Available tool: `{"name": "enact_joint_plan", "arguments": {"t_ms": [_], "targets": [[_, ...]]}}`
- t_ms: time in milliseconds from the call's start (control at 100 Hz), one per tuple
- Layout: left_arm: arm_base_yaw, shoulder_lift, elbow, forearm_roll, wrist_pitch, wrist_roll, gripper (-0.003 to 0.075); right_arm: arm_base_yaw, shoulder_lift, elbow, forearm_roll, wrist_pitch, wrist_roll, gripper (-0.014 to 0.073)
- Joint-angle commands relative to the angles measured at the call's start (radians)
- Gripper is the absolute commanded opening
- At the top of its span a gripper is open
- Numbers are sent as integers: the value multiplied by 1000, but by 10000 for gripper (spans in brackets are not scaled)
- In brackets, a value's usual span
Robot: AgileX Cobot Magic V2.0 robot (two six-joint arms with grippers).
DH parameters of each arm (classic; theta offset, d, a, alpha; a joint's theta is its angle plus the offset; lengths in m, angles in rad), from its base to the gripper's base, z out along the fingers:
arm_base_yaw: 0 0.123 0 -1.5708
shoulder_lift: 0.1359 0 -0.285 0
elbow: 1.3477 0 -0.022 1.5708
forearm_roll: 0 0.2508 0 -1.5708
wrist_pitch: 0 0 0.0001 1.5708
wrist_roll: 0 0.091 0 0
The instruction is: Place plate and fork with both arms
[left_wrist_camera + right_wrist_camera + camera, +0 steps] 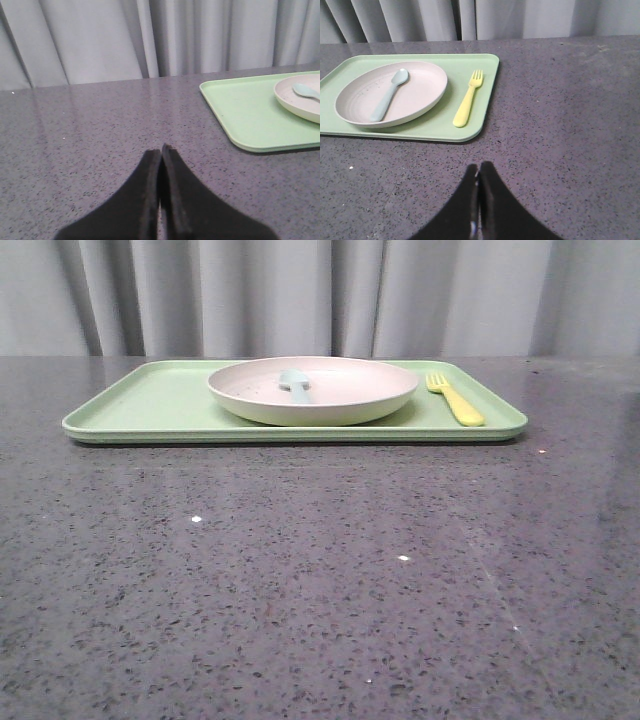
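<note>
The cream-white plate (pixel 345 395) sits in the middle of a pale green tray (pixel 140 405) at the far side of the table, with a pale blue spoon (pixel 296 383) lying in it. The yellow fork (pixel 455 400) lies on the tray just right of the plate, tines pointing away. The right wrist view shows the plate (pixel 420 95), the spoon (pixel 387 97) and the fork (pixel 468 100). My right gripper (pixel 479 167) is shut and empty over bare table, short of the tray. My left gripper (pixel 161 149) is shut and empty, left of the tray (pixel 240 107). Neither arm shows in the front view.
The table is dark grey speckled stone (pixel 320 580). Grey curtains (pixel 320 295) hang behind its far edge. The plate's edge (pixel 295 102) and the spoon (pixel 306 91) show at the side of the left wrist view.
</note>
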Motion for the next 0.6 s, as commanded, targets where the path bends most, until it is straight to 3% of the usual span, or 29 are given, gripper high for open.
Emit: {"name": "enact_joint_plan", "arguments": {"t_ms": [0, 360, 590], "targets": [[29, -31, 6, -24, -112, 29, -21, -6, 3, -25, -11, -78, -7, -48], [85, -174, 189, -47, -187, -33, -21, -6, 3, -25, -11, -78, -7, -48], [85, -174, 187, -63, -144, -33, -20, -6, 3, -25, -11, -78, -7, -48]]}}
